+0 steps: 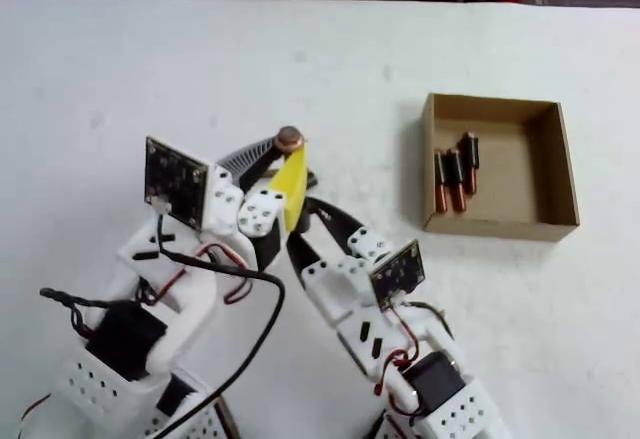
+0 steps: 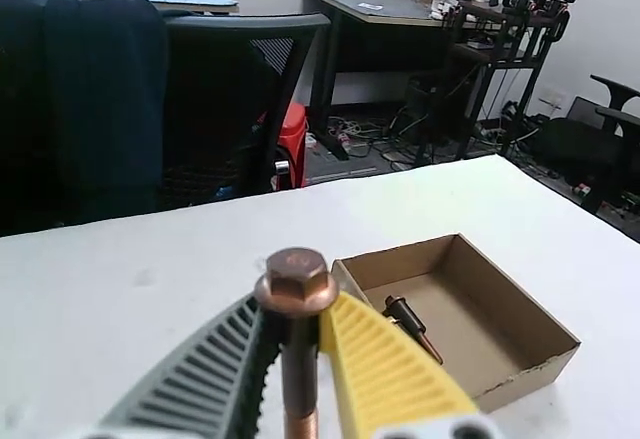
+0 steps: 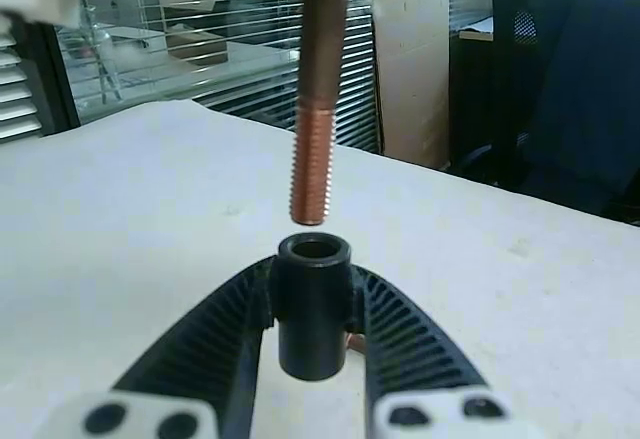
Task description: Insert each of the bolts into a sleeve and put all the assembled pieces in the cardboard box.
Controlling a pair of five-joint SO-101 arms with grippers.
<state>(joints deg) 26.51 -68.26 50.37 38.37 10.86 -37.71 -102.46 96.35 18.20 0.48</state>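
Already, perhaps three assembled pieces [image 1: 455, 174] lie in the cardboard box [image 1: 490, 227]; the left claw [image 2: 297, 324] clamps a bolt [image 2: 296, 277] above the sleeve [image 3: 313, 309] clamped in the right claw [image 3: 313, 284], uninserted.

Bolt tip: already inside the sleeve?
No: in the right wrist view the bolt hangs above the sleeve, a gap showing between its threaded tip and the bore.
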